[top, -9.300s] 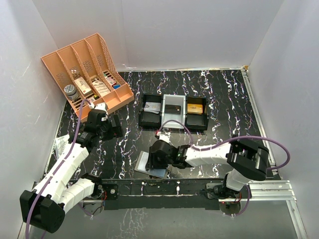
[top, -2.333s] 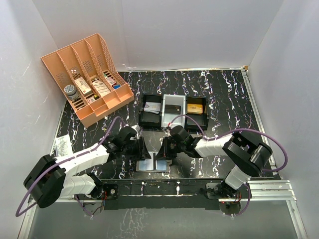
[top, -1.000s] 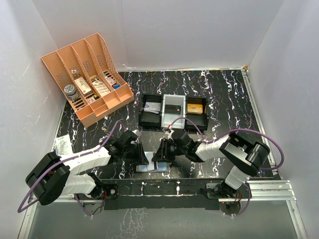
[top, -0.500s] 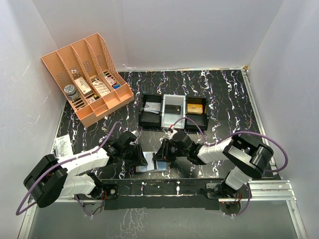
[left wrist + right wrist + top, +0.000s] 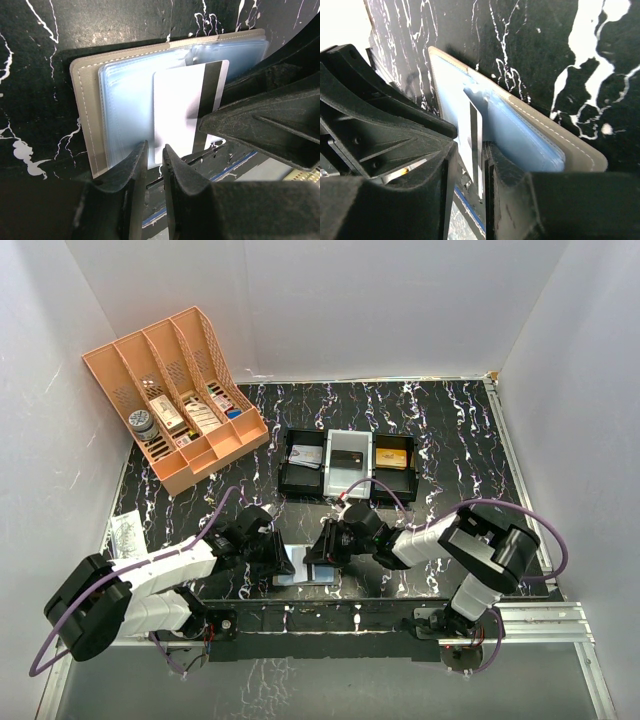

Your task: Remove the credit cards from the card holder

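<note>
We see card holder (image 5: 87, 110) lying open and flat at near edge of worktop (image 5: 450, 440), between both hands. White credit card (image 5: 175, 115) with black stripe sits partly out of blue sleeves. Right hand (image 5: 470, 150) has a finger either side of card and is closing on it. Left hand (image 5: 154, 146) has tips down at holder's near edge, fingers nearly together; we cannot tell whether they pinch anything. Black tray (image 5: 347, 465) sits farther back, well apart, with bare marble between. Orange organiser (image 5: 175, 390) stands in far left corner.
</note>
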